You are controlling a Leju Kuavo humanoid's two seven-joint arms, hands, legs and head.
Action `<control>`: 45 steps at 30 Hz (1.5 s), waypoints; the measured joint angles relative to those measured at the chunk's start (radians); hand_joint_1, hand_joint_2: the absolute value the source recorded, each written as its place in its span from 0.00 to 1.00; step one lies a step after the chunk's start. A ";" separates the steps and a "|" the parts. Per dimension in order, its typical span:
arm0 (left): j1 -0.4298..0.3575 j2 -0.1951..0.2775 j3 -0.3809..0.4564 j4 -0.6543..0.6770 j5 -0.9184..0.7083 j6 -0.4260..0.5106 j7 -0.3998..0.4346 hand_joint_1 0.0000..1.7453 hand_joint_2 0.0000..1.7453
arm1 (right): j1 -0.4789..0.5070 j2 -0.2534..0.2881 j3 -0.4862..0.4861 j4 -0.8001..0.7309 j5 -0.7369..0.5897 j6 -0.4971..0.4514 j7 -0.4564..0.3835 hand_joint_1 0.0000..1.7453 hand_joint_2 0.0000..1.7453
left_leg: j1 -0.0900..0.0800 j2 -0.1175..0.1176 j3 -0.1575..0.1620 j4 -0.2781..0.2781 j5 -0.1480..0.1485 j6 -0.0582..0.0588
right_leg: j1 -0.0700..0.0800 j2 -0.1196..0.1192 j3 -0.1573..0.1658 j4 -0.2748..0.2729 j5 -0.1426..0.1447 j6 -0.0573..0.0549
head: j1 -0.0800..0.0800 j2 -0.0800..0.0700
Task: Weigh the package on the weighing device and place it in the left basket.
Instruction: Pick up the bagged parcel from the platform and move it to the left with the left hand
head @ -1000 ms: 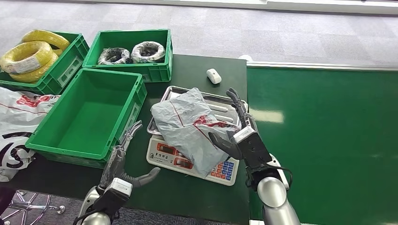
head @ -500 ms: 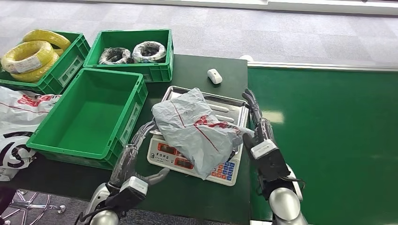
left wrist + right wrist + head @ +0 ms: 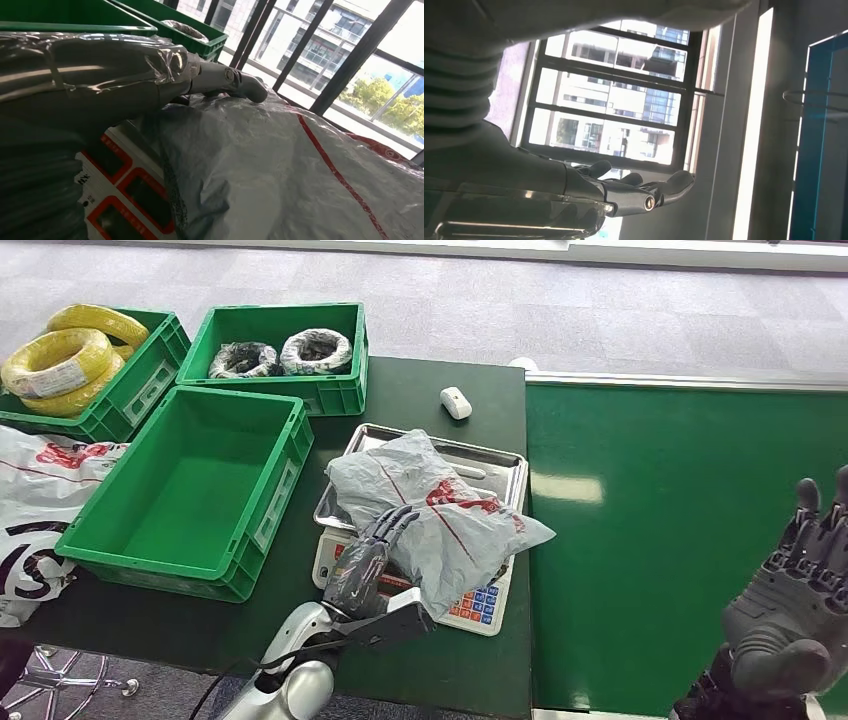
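Dark green table point(image 3: 420, 660) carries everything; bright green conveyor surface point(image 3: 680, 530) beside it on the right. Empty left basket point(image 3: 190, 490), large, green, on the table's left part. Behind it a second green crate point(image 3: 290, 350) with two wrapped cable coils, and a third crate point(image 3: 120, 390) further left with yellow hose coils point(image 3: 60, 355). White printed bag point(image 3: 35, 505) at the far left edge.

Weighing device point(image 3: 440, 540): steel tray on top, white keypad front with red and blue keys, just right of the left basket. Grey package point(image 3: 430, 515) with red print lies on the tray, its near end drooping over the keypad.

Left hand point(image 3: 368, 562) at the package's near-left edge, fingers point(image 3: 225, 82) extended and resting on the plastic, thumb spread wide, nothing gripped. Right hand point(image 3: 800, 590) raised over the conveyor, well apart from the package, fingers straight and apart, holding nothing. Small white device point(image 3: 456, 402) on the table behind the scale.
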State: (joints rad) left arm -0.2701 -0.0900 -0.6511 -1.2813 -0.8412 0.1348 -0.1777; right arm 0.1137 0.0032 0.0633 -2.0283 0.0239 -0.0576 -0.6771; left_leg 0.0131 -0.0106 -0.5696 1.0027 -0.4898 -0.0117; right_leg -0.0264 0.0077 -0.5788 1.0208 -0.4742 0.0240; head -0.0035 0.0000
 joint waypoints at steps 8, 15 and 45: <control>-0.085 -0.064 -0.054 0.179 0.002 0.052 0.025 0.93 1.00 | 0.010 0.001 -0.032 -0.003 -0.010 0.024 -0.018 0.00 1.00 | 0.000 0.000 0.000 0.000 0.000 0.000 | 0.000 0.000 0.001 0.000 0.000 0.000 | 0.000 0.000; -0.094 -0.059 -0.050 0.195 0.028 0.118 0.036 0.99 1.00 | -0.029 0.000 -0.032 0.058 -0.034 0.033 -0.017 0.00 1.00 | 0.000 0.000 0.000 0.000 0.000 0.000 | 0.000 0.000 0.001 0.001 0.000 0.000 | 0.000 0.000; -0.163 0.046 0.351 -0.266 0.211 0.240 0.094 1.00 1.00 | -0.011 0.000 -0.019 0.148 -0.017 0.020 0.033 0.00 1.00 | 0.001 0.000 -0.001 0.000 0.001 0.000 | 0.001 0.000 0.000 0.001 0.000 0.000 | 0.000 0.000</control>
State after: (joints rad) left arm -0.4333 -0.0439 -0.2998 -1.5471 -0.6304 0.3748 -0.0838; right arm 0.1032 0.0034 0.0439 -1.8806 0.0067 -0.0377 -0.6443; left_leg 0.0139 -0.0106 -0.5703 1.0023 -0.4890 -0.0121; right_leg -0.0256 0.0078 -0.5791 1.0220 -0.4741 0.0240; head -0.0034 0.0000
